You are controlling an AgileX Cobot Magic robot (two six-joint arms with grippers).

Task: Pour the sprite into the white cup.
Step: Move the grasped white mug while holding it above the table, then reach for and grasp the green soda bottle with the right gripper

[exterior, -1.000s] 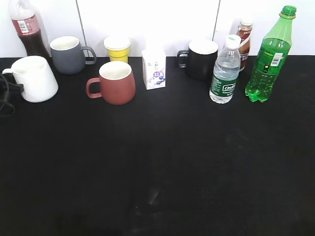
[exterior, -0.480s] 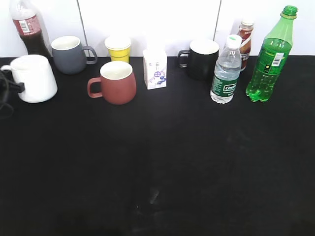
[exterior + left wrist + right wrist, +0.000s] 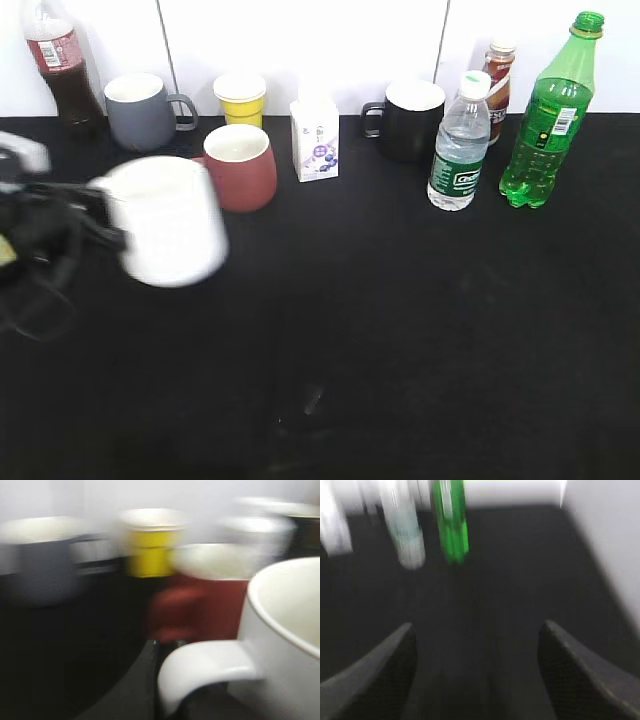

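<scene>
Left gripper point(image 3: 95, 215): at the left edge in the exterior view, fingers pinching the loop handle of the large plain white ceramic mug point(image 3: 165, 220); blurred.
White mug: upright, in front of the dark red ceramic mug point(image 3: 240, 165), apparently lifted off the black table point(image 3: 400, 330); nothing visible inside in the left wrist view point(image 3: 285, 630).
Risk, left: a handle-only hold could let the mug swing or clip the red mug if carried fast.
Sprite: tall translucent green plastic bottle point(image 3: 545, 115), green cap on, far right, beside the clear water bottle point(image 3: 458, 140).
Right gripper point(image 3: 477, 675): fingers spread wide with nothing between, pointing toward the green bottle point(image 3: 451, 522), well short of it.
Risk, right: a hasty approach could knock the water bottle; the cap likely blocks pouring.
</scene>
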